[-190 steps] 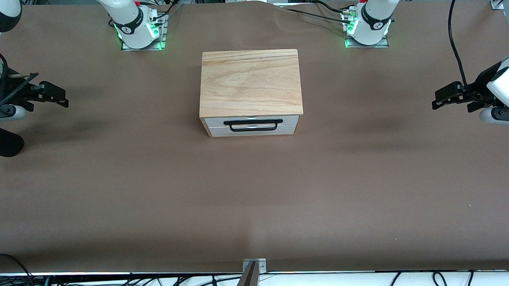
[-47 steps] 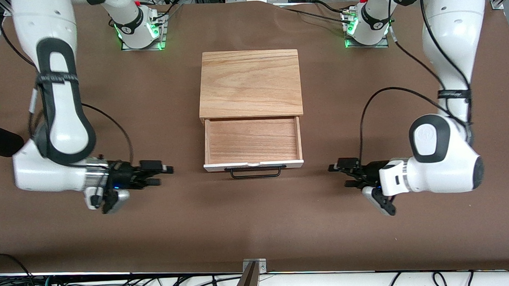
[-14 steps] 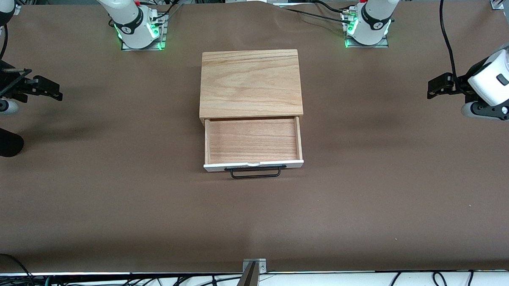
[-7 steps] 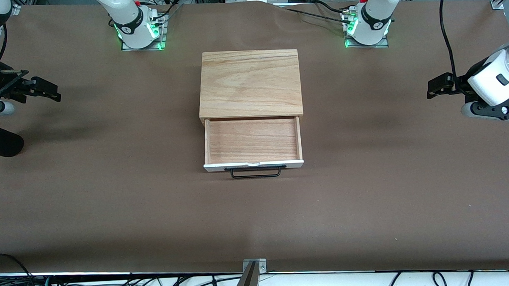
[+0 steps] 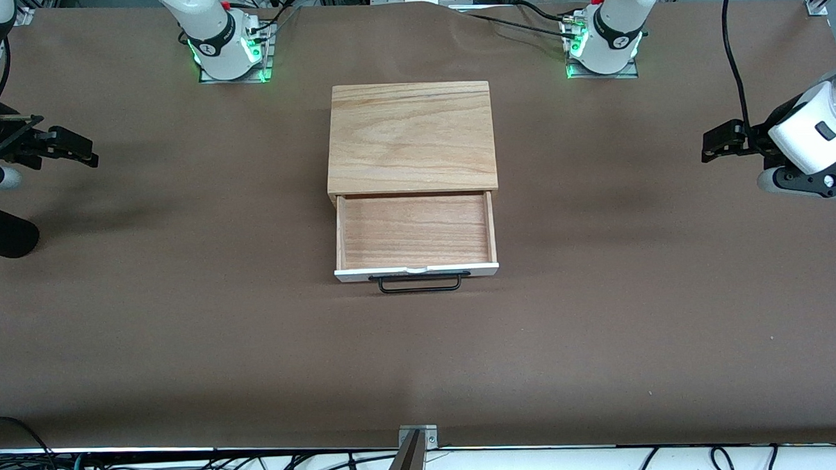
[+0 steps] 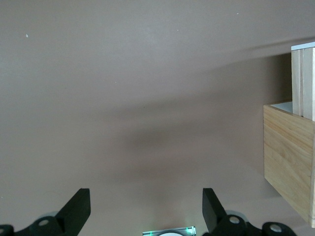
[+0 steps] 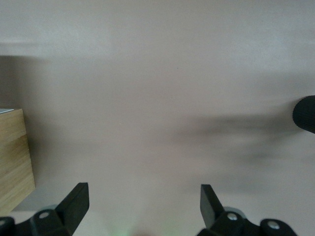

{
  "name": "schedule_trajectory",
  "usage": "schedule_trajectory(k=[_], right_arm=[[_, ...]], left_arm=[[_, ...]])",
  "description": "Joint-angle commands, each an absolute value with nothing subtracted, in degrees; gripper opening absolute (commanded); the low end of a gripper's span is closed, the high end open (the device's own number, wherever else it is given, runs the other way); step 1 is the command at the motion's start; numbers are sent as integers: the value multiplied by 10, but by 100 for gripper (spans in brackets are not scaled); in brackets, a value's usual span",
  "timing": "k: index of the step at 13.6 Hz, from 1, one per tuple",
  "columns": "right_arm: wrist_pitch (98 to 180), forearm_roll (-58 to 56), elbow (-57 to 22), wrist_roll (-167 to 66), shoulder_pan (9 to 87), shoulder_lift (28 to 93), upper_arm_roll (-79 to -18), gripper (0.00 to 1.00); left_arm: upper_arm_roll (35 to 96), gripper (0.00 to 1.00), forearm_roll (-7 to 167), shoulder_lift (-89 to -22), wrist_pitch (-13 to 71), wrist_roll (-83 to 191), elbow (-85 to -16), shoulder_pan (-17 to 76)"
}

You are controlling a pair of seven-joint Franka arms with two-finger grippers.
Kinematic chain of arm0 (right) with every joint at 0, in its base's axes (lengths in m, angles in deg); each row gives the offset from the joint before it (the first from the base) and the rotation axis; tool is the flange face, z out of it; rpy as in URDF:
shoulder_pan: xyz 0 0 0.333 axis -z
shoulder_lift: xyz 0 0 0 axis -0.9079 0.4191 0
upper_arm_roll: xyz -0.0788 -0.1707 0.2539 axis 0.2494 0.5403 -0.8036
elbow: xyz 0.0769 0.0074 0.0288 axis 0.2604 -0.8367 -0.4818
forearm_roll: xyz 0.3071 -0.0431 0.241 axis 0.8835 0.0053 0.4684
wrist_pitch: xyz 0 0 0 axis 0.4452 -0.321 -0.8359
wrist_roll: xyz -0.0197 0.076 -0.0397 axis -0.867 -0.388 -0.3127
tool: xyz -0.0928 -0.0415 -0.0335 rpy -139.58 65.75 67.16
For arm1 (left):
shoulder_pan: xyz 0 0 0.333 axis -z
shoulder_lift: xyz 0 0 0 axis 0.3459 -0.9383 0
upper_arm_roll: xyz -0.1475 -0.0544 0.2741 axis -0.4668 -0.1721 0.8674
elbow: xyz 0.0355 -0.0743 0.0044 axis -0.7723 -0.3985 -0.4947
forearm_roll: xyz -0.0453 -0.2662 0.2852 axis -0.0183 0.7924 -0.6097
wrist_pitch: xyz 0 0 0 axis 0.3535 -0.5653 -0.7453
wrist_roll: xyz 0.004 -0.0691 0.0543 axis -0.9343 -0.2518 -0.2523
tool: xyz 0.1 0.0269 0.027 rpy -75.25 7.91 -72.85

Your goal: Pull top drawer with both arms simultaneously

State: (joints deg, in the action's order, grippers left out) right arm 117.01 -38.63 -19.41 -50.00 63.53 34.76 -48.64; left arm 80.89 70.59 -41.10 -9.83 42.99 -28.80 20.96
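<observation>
- Standing pulled out of cabinet (image 5: 411,138), top drawer (image 5: 414,231) mid-table, handle (image 5: 420,283) untouched.
- Left gripper (image 5: 715,141) over left arm's table end, fingers spread, empty.
- Right gripper (image 5: 81,148) over right arm's end, fingers apart, empty.

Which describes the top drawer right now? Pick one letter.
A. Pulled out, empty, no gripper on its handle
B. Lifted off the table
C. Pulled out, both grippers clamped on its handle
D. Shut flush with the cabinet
A: the top drawer stands pulled out with a bare floor, while the left gripper and right gripper hang open over the table's two ends, apart from the handle.
</observation>
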Motion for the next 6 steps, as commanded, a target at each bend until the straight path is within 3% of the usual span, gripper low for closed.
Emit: schedule_trajectory(k=[1,6], right_arm=[[1173,-379,-185,-499,636,354,-486,100],[1178,-380,-185,-501,636,355,-486,100]], left_arm=[[807,100,692,-399,-98,428,-297,209],[807,100,692,-399,-98,428,-297,208]])
